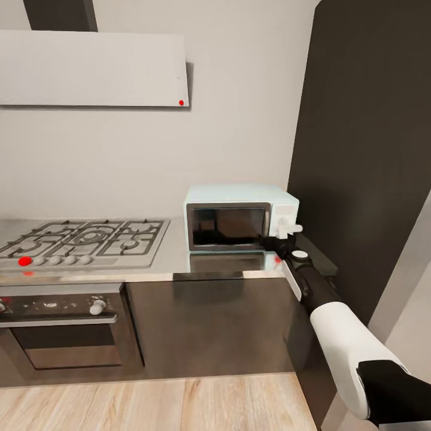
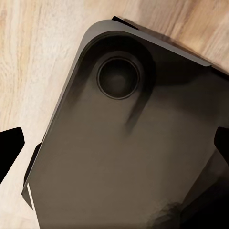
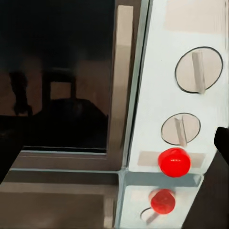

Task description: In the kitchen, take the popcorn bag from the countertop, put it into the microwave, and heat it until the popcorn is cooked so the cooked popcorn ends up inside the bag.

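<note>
Head view: microwave (image 1: 240, 216) on bench (image 1: 173, 263), door shut; right pincer (image 1: 286, 230) at its white knob panel, spread cannot tell. Right wrist view: red button (image 3: 174, 161) dead ahead, below two knobs, dark reflections in door glass. Left wrist view: left pincer (image 2: 114, 152) wide, over robot base (image 2: 124, 157), far from microwave.

Microwave (image 1: 239, 216) on countertop (image 1: 173, 263), right of hob (image 1: 81, 239)

Countertop (image 1: 173, 266): glossy grey, over dark cabinet fronts (image 1: 209, 323). Microwave (image 1: 239, 216) stands on it at the right end, back against the wall, door shut, its front mirrored in the surface. Gas hob (image 1: 84, 240) set into the left part, knobs along its front edge. Built-in oven (image 1: 63, 329) below the hob.
</note>
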Robot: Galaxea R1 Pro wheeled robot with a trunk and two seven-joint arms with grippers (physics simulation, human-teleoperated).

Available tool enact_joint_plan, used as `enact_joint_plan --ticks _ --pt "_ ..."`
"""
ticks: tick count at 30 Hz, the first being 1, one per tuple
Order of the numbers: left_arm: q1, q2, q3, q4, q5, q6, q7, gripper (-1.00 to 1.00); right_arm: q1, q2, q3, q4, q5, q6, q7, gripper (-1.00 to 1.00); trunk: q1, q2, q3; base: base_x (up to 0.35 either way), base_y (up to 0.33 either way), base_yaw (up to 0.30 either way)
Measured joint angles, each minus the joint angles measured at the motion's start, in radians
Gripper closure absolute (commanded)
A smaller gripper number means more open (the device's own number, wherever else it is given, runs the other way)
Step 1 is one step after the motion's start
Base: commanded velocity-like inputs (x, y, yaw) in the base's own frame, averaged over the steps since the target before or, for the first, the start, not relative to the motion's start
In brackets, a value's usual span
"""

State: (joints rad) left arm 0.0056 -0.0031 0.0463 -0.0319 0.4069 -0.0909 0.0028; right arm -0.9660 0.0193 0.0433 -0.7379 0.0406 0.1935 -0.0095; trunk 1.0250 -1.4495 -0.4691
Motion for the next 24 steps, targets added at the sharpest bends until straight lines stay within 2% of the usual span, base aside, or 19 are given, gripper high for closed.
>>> enact_joint_plan --ticks 4,13,24 --pt "0.000 0.000 0.000 0.000 0.000 0.000 0.000 -1.00 0.000 -0.004 0.000 0.001 -0.001 0.000 -0.002 -1.00 0.000 0.000 0.000 0.041 0.000 0.000" --pt "0.000 0.000 0.000 0.000 0.000 0.000 0.000 -1.00 0.000 -0.002 0.000 0.002 -0.003 -0.019 -0.003 -1.00 0.000 0.000 0.000 0.255 0.000 0.000" --pt "0.000 0.000 0.000 -0.001 0.000 0.000 0.000 -1.00 0.000 -0.001 0.000 0.010 -0.003 -0.029 -0.004 -1.00 0.000 0.000 0.000 0.031 0.000 0.000"
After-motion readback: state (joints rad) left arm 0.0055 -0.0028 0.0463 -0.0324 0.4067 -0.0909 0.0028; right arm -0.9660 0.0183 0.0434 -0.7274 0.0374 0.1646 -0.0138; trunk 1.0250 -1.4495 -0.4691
